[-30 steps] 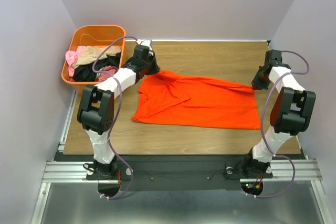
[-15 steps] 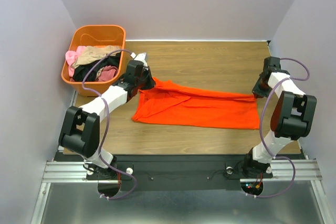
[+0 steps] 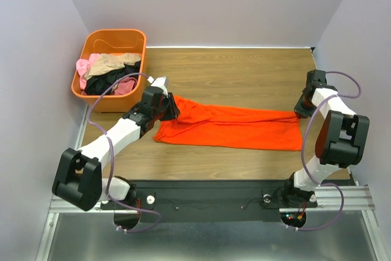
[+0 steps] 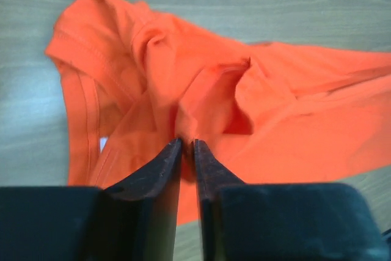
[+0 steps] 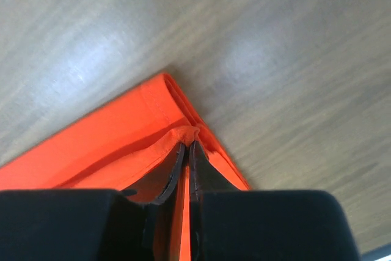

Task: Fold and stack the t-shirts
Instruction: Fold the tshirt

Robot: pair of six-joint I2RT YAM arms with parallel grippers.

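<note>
- The orange-red tee (image 3: 232, 128) lies on the wooden table (image 3: 244, 68) as a long band, doubled over lengthwise and stretched from one arm to the other.
- The left gripper (image 4: 186, 145) is clenched on a bunched fold at the tee's left end; its two dark fingers are almost together with cloth pinched between the tips. A sleeve spreads flat on the wood just beside it.
- The right gripper (image 5: 186, 148) is clamped on the hemmed corner at the tee's far right end, low over the table.
- Pink, tan and black garments (image 3: 110, 73) sit heaped in the orange tub (image 3: 116, 33) at the far left corner, apart from the tee.
</note>
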